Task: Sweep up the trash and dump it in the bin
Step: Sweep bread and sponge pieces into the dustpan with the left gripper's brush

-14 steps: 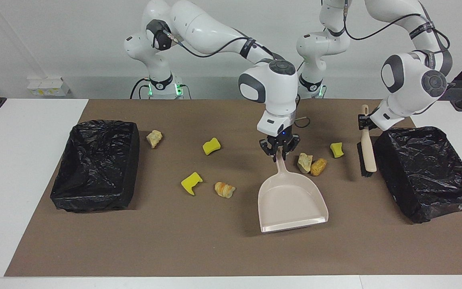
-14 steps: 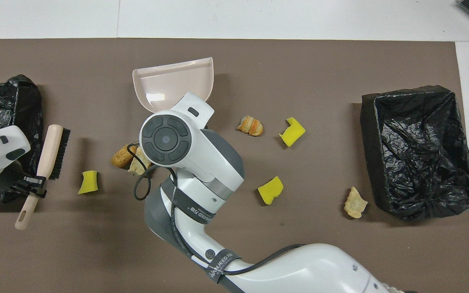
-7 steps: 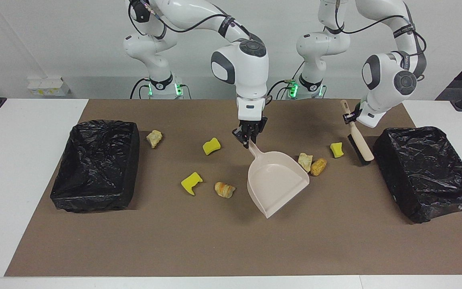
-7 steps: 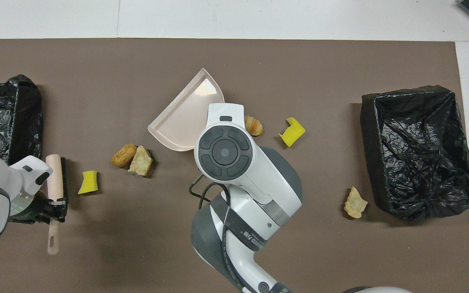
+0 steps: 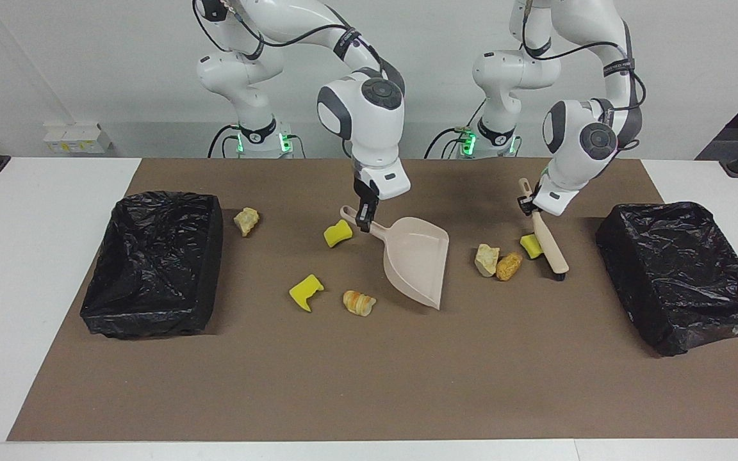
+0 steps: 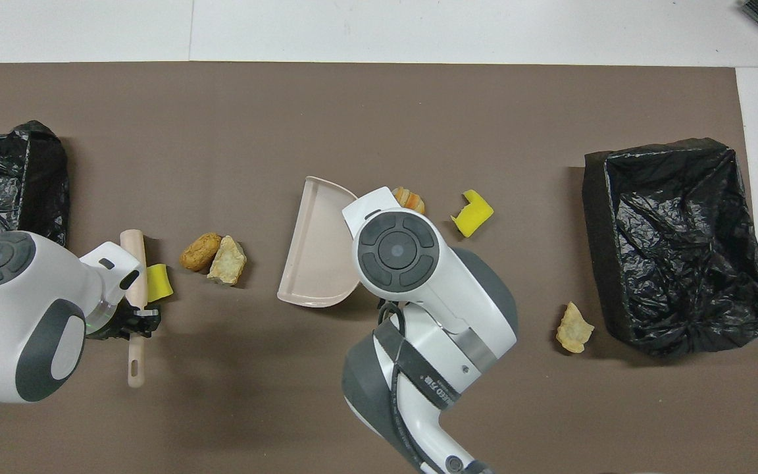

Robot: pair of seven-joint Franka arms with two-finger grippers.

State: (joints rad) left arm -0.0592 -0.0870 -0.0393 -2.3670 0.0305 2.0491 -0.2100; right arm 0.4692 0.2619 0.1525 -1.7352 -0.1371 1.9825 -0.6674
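Plainly, the two black-lined bins (image 5: pixel 154 262) (image 5: pixel 683 275) sit at the two ends of the bench, and all seven scraps lie loose on the brown mat between them. The right gripper (image 5: pixel 364 221) is pinched on the handle of the dustpan (image 5: pixel 417 266), its mouth turned toward the left arm's end. The left gripper (image 5: pixel 528 203) is clamped on the brush (image 5: pixel 548 246), whose head touches a yellow sponge chunk (image 5: pixel 529 246) beside two bread lumps (image 5: pixel 497 262).

Risk — a hard stroke could flick the light sponge past the pan or roll the lumps around its lip; a lifted pan edge would let scraps slide under. The remaining scraps (image 5: pixel 337 234) (image 5: pixel 305 291) (image 5: pixel 358 302) (image 5: pixel 246 221) lie on the wrong side of the pan.

No writing is legible — the arm strap's lettering cannot be read.
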